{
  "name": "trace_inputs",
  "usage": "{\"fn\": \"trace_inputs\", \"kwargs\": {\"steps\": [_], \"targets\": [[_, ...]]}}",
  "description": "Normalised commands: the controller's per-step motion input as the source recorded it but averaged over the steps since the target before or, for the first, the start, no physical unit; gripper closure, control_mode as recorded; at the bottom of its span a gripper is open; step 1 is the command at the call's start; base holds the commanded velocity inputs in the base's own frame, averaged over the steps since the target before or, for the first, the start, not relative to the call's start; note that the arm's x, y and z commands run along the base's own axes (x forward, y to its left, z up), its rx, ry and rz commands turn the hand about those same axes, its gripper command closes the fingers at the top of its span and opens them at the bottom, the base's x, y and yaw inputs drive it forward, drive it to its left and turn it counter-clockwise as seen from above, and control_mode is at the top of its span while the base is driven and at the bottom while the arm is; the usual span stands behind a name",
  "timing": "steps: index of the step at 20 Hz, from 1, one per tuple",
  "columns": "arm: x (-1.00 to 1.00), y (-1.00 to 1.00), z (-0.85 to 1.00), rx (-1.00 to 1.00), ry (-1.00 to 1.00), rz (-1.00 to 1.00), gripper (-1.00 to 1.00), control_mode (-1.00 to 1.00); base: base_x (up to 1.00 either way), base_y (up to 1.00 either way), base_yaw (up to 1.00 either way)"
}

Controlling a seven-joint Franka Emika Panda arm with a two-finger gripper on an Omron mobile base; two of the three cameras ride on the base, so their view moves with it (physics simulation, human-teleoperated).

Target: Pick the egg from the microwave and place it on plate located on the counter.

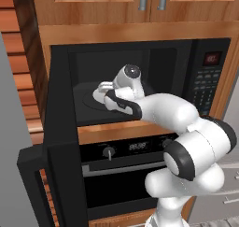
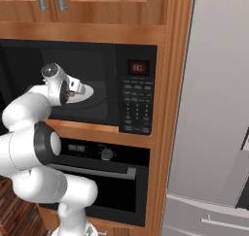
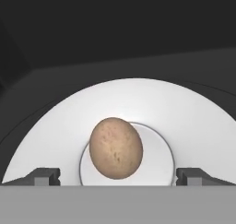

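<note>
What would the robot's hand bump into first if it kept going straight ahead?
Probably the egg. It sits on the white plate right ahead, between the open hand's two fingertips. How near it is, I cannot tell.

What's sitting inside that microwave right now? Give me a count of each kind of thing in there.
Eggs: 1, the tan-brown egg
Plates: 1, the white plate under the egg
Grippers: 1, the gripper, open, a finger on either side of the egg
Total: 3 inside the microwave
</note>
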Motion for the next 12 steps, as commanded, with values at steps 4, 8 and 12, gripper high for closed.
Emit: {"fn": "trace_inputs", "kwargs": {"steps": [4, 8, 12], "targets": [[0.17, 0.0, -0.13, 0.0, 0.01, 0.0, -1.0, -1.0, 0.0, 0.0, 0.0], [0.19, 0.0, -0.04, 0.0, 0.01, 0.0, -1.0, -1.0, 0.0, 0.0, 0.0], [0.17, 0.0, -0.03, 0.0, 0.0, 0.0, -1.0, -1.0, 0.0, 0.0, 0.0]]}}
